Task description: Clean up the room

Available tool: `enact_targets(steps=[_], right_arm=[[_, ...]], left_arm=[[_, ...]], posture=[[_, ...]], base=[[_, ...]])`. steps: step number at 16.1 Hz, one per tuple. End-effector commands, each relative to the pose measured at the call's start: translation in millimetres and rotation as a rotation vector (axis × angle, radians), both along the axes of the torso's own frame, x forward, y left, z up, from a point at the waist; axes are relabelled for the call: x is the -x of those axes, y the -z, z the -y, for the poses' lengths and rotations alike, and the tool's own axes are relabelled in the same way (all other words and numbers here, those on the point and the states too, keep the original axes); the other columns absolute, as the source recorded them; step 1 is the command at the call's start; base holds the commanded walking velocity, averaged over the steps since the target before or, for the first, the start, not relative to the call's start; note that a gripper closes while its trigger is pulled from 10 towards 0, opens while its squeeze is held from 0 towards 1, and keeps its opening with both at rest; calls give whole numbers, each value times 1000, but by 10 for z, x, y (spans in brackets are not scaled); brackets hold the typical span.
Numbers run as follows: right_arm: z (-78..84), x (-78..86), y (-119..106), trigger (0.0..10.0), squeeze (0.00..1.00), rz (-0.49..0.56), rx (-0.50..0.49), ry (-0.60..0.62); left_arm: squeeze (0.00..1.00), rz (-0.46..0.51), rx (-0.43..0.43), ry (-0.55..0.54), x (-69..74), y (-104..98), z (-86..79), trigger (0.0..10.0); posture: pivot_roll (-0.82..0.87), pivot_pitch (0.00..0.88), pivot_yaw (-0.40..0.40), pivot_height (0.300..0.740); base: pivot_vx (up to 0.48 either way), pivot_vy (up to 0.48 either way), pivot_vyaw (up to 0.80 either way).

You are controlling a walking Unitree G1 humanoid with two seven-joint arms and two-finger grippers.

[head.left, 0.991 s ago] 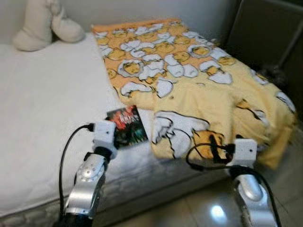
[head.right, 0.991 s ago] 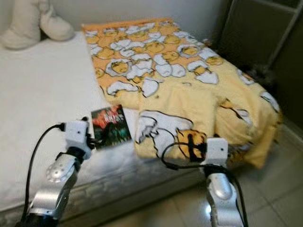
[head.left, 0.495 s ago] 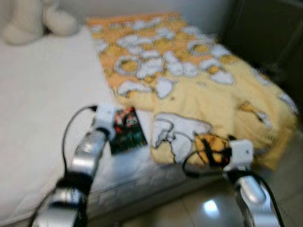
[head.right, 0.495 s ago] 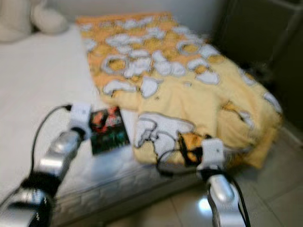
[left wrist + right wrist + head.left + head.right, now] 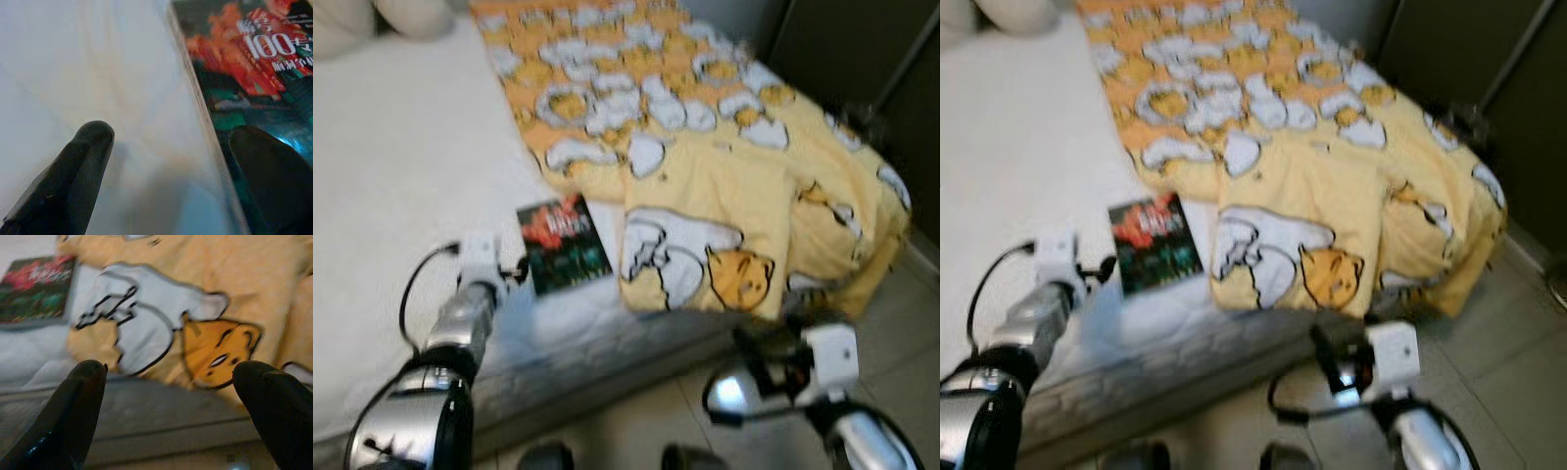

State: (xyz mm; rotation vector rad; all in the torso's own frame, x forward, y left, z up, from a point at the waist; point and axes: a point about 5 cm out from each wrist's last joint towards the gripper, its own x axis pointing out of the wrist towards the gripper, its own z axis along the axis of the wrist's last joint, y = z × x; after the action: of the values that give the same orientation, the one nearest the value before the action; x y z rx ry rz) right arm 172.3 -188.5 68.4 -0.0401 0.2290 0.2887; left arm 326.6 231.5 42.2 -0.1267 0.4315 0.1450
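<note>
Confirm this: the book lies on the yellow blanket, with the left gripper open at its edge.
Not quite. In the left eye view, the book lies on the white mattress, beside the yellow blanket. The left gripper is indeed open at its edge.

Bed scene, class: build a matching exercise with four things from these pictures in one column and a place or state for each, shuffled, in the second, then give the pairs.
Things:
1. book
2. yellow blanket
3. left gripper
4. right gripper

Places or states:
A. spread over the right side of the mattress, hanging off its corner
B. jaws open at the book's edge
C. lying flat on the white mattress beside the blanket
D. jaws open, off the bed's edge, facing the blanket

Pairs: 1-C, 2-A, 3-B, 4-D
</note>
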Motion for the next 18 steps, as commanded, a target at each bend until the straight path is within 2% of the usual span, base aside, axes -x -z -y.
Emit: enact_targets(steps=[1,2,3,7,8,9,12,13,14,15,16,17,18], right_arm=[[-44,30,-67,10000,0,2,-16,-35],[-43,37,-71,10000,0,-1,-16,-36],[-28,39,-85,10000,0,-8,-15,-34],[-64,87,-105,10000,0,-38,-25,-33],[-82,110,-92,10000,0,-48,-31,-33],[-107,151,-81,10000,0,-62,-35,-37],[-96,181,-76,10000,0,-80,-34,-34],[-93,184,-76,10000,0,-82,-34,-33],[-98,185,-74,10000,0,-87,-33,-32],[-106,186,-71,10000,0,-89,-33,-32],[-108,183,-71,10000,0,-90,-32,-32],[-113,180,-76,10000,0,-91,-33,-31],[-112,179,-72,10000,0,-92,-33,-30]], left_arm=[[0,33,101,-28,-15,-6,38,10000],[0,38,113,-29,-17,-7,43,10000],[0,116,140,-35,-55,-78,63,10000],[0,219,126,34,-82,-144,201,10000],[0,217,138,45,-68,-124,219,10000],[0,176,120,65,-17,-35,255,10000],[0,63,158,83,55,132,362,10000],[0,39,182,79,70,165,384,10000],[0,8,259,43,99,225,433,10000],[0,15,316,36,89,222,477,5412],[0,32,346,32,71,201,498,3529],[0,94,456,26,5,118,563,0],[0,108,476,34,-11,97,585,0]], posture=[[-220,239,-38,740],[-220,239,-38,740],[-219,244,-44,740],[-210,257,-41,740],[-210,257,-41,740],[-214,266,-41,740],[-219,275,-39,740],[-220,275,-39,740],[-221,276,-39,740],[-223,274,-38,740],[-224,274,-38,740],[-224,274,-37,740],[-223,273,-37,740]], base=[[0,0,0],[0,0,0],[0,0,0],[0,0,0],[0,0,0],[0,0,0],[0,0,0],[0,0,0],[0,0,0],[0,0,0],[0,0,0],[0,0,0],[0,0,0]])
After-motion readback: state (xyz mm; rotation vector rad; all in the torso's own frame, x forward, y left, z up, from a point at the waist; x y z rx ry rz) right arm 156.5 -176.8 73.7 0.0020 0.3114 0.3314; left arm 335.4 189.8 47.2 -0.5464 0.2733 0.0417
